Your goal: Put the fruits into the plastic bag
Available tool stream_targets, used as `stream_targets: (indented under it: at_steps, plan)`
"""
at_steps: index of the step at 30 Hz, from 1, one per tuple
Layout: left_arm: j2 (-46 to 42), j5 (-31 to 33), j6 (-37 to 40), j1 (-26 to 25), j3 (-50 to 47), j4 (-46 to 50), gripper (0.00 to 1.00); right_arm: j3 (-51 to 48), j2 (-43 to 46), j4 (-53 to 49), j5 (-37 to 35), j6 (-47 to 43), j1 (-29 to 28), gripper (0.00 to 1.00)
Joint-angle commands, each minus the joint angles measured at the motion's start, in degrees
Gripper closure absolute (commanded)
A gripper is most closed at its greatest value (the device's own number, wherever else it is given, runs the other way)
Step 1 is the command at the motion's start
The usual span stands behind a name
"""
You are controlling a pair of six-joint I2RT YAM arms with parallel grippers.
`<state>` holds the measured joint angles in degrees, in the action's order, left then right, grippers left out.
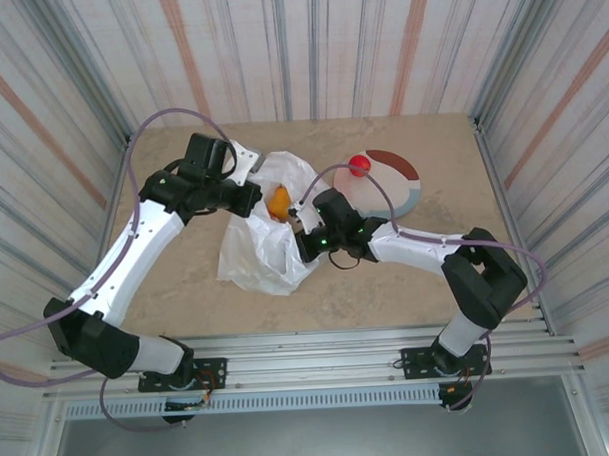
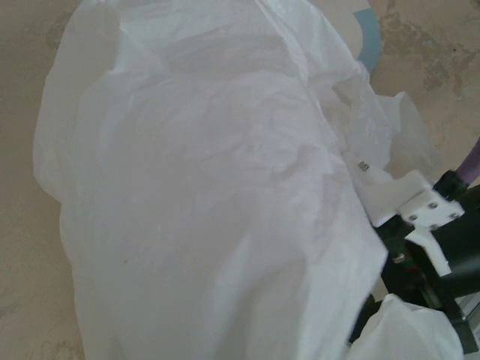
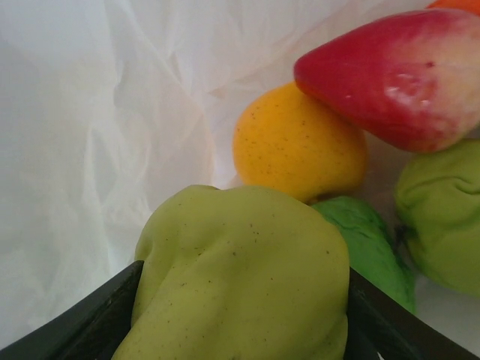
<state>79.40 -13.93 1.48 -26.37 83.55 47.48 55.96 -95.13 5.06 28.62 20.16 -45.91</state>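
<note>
The plastic bag lies crumpled mid-table, its mouth toward the plate. My left gripper is shut on the bag's upper edge; in the left wrist view the white film covers its fingers. My right gripper reaches into the bag's mouth. Between its dark fingers sits a pale green fruit, touched on both sides. Inside the bag lie a yellow-orange fruit, a red one and two green ones. An orange fruit shows in the mouth from above. A red fruit rests on the plate.
The round pale plate with red-and-blue rim sits at the back right, just beyond the bag. Striped walls close in the table on three sides. The right arm's wrist presses against the bag's side.
</note>
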Motion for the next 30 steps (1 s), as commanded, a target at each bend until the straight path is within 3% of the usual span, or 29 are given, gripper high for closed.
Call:
stream_targets:
  at_steps: [1, 17, 30]
  plan:
    - [-1.5, -0.6, -0.2, -0.3, -0.9, -1.2, 1.0, 2.6, -2.5, 3.0, 1.7, 2.2, -1.4, 0.35]
    - [-1.6, -0.9, -0.4, 0.3, -1.7, -1.4, 1.0, 3.4, -1.7, 2.9, 2.5, 3.5, -0.7, 0.18]
    - [-1.6, -2.1, -1.0, 1.8, -2.2, -1.7, 1.0, 1.6, 3.8, 0.6, 2.1, 2.2, 0.8, 0.18]
